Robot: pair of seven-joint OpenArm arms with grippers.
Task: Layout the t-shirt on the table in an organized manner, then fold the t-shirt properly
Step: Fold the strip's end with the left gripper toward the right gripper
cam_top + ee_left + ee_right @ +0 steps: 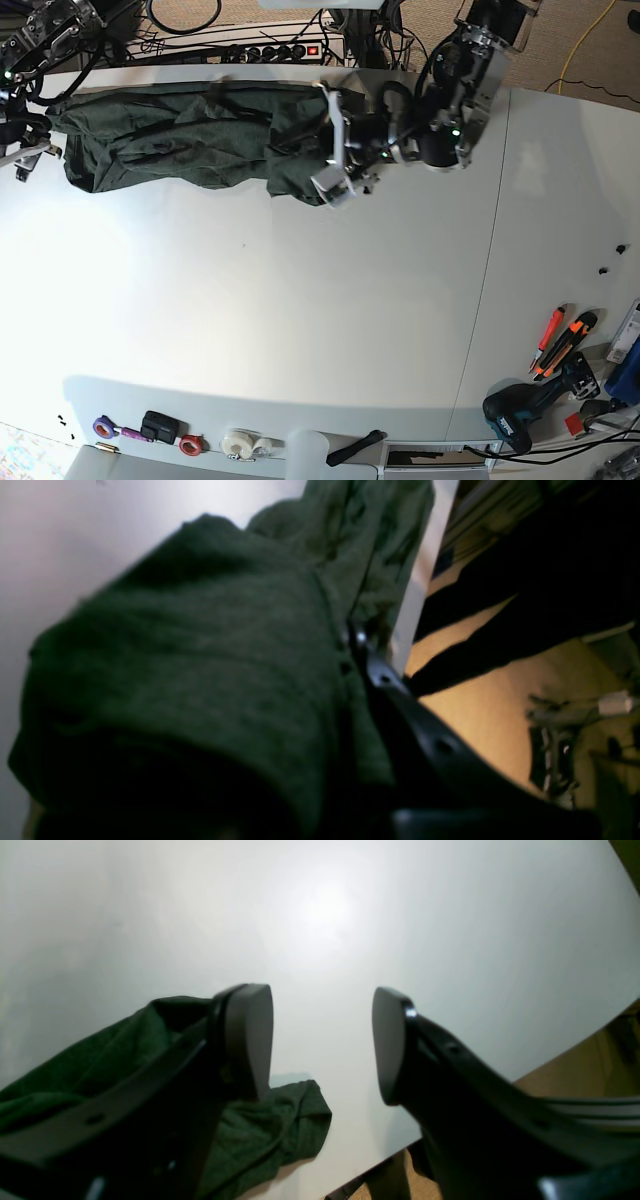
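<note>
Although the shirt [190,135] is stretched in a long rumpled band along the far edge of the bench [300,320], it is not yet laid flat: its body is bunched into ridges and its outline is hard to read. The left claw [330,150] grips one end of that band; in the left wrist view a thick roll of green knit [190,670] fills the space beside the one finger [395,700] that shows, so it looks clamped on cloth. The right claw [322,1045] stands wide with nothing between its pads; white bench top [350,915] shows through the gap, and a loose corner of the shirt [280,1120] lies just beside and below the pad on that view's left, near the bench edge.

The knit looks soft, light and limp, so it should drape and sag from any single hold and drag wrinkles along with it. I judge the best places to take it are the hem corners, cuffs or shoulder seams, where the doubled cloth gives more to pinch. With both ends held, the band could be drawn toward mid-bench and spread.
</note>
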